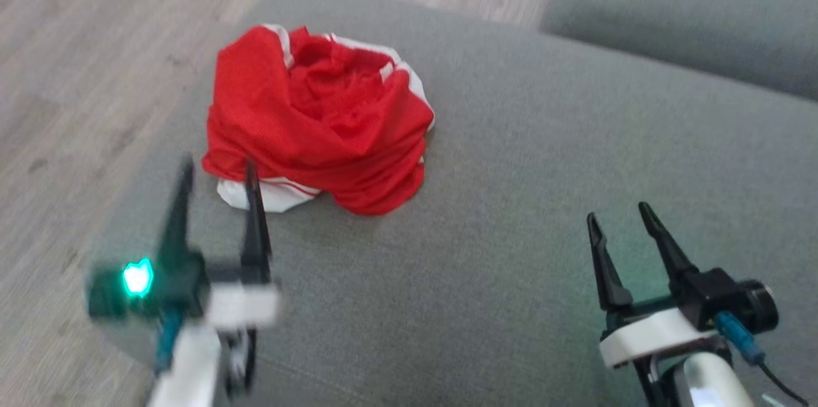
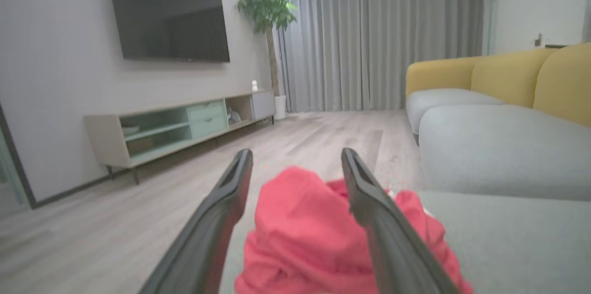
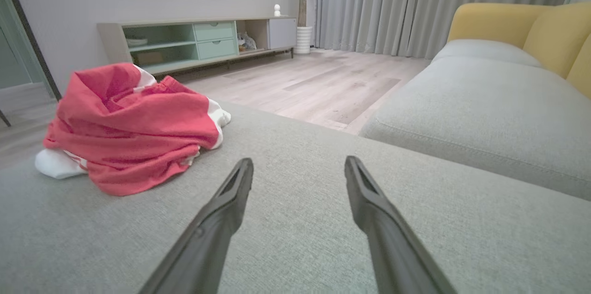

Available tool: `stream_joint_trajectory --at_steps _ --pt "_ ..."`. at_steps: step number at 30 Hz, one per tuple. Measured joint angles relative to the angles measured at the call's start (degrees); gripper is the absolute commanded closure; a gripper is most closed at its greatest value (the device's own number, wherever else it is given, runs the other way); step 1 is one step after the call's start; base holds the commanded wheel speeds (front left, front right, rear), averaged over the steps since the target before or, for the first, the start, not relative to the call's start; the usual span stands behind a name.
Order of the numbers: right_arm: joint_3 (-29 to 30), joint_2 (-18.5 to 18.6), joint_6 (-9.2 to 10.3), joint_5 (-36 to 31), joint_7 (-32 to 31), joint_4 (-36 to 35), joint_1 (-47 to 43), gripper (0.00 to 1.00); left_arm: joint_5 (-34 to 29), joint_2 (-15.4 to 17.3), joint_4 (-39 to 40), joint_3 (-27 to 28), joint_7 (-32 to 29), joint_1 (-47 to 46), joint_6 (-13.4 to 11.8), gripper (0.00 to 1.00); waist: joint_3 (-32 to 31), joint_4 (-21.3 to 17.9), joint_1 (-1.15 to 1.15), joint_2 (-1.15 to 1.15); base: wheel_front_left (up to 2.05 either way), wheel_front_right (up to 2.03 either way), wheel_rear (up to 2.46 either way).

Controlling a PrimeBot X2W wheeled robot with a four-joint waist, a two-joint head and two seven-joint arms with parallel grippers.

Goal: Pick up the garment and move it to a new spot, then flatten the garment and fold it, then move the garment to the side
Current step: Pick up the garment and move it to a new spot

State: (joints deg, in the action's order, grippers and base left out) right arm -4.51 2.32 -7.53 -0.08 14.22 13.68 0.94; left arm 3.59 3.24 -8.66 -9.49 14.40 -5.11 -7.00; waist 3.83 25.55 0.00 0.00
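The red garment [image 1: 319, 119], trimmed in white, lies crumpled in a loose heap on a grey seat cushion [image 1: 511, 215]. It sits towards the cushion's far left corner, near where the pale wood floor [image 1: 83, 43] begins. A white patch of the cloth pokes out from under the heap on its near left side.

The left gripper [image 1: 218, 164] looks blurred from the head. Its 2 dark fingers stand apart with nothing clamped between them, and their tips are at the garment's near left edge, by that white patch. From the left wrist, the red heap rises between the 2 fingers. I cannot tell whether either finger touches the cloth. A green light [image 1: 137, 278] glows on that wrist.

The right gripper [image 1: 618, 213] hangs over bare cushion, well apart from the garment and off to its right. Its jaws are spread wide and hold nothing.

Beyond the cushion, a dark television [image 2: 171, 21] hangs on the wall above a low cabinet [image 2: 175, 123] with mint-green drawers. A potted plant [image 2: 268, 3] stands by grey curtains [image 2: 378, 40]. A sofa [image 2: 508, 77] with yellow backs and grey seats runs along the right.
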Motion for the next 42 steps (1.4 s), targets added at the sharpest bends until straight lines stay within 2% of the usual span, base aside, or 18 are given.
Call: stream_joint_trajectory --at_steps 4,7,9,15,18,20,24,25,26,27,36,42 --pt "1.37 0.03 0.0 -4.42 0.0 -0.56 2.71 0.0 -1.12 2.52 0.75 1.88 0.32 -13.48 2.21 0.0 4.92 -0.65 0.01 0.0 0.0 0.0 0.0" --pt "1.42 0.86 0.0 -6.54 0.04 -0.96 4.95 0.0 -1.13 4.74 -6.22 2.43 0.24 -23.31 4.11 0.0 8.27 -1.32 0.01 0.0 0.0 0.0 0.0" --pt "1.31 2.3 0.0 -7.14 0.14 -1.02 6.02 0.0 -1.09 5.67 -12.33 2.99 -3.3 -29.83 5.05 0.0 10.41 -1.85 0.02 0.0 0.0 0.0 0.0" --pt "0.99 5.46 0.0 -7.75 0.15 -1.8 8.2 0.0 -0.55 7.37 -29.44 5.52 -15.59 -47.43 4.44 0.0 16.14 -3.65 0.03 0.0 0.0 0.0 0.0" --pt "0.49 5.88 0.0 -8.08 0.15 -2.2 9.09 0.0 0.23 8.71 -37.88 6.11 -20.54 -51.08 5.49 0.0 18.13 -4.88 0.01 0.0 0.0 0.0 0.0" --pt "0.43 6.05 0.0 -8.2 0.16 -2.83 9.42 0.0 2.32 9.02 -45.14 6.71 -24.41 -52.03 8.17 0.0 19.94 -5.88 0.01 0.0 0.0 0.0 0.0" --pt "-0.16 6.27 0.0 -8.58 0.49 -3.86 9.73 0.0 6.79 7.94 -51.3 8.84 -27.07 -52.13 11.16 0.0 21.77 -6.58 0.0 0.0 0.0 0.0 0.0" --pt "-0.24 6.28 0.0 -8.58 0.49 -3.94 9.95 0.0 7.02 8.14 -51.81 8.99 -26.17 -52.14 11.67 0.08 22.12 -6.73 0.0 0.0 0.0 0.0 0.0" --pt "-0.27 6.27 0.0 -8.58 0.49 -3.96 10.23 0.0 7.34 8.43 -52.08 9.26 -24.49 -52.16 11.95 0.76 22.34 -6.89 0.0 0.0 0.0 0.0 0.0" --pt "-0.32 6.24 0.0 -8.57 0.49 -3.96 10.51 0.0 7.43 8.91 -52.53 9.22 -23.48 -52.27 12.15 1.0 22.4 -7.08 0.01 0.0 0.0 0.0 0.0" --pt "-0.46 4.77 0.0 -8.23 0.48 -1.72 10.96 0.0 7.35 9.92 -50.92 7.1 -12.66 -57.47 13.66 1.0 18.74 -7.87 0.0 0.0 0.0 0.0 0.0" --pt "-0.67 3.2 0.0 -7.95 0.48 -1.01 10.2 0.0 6.24 10.65 -48.57 3.93 -13.0 -59.96 14.06 1.0 14.56 -8.93 -0.01 0.0 0.0 0.0 0.0"
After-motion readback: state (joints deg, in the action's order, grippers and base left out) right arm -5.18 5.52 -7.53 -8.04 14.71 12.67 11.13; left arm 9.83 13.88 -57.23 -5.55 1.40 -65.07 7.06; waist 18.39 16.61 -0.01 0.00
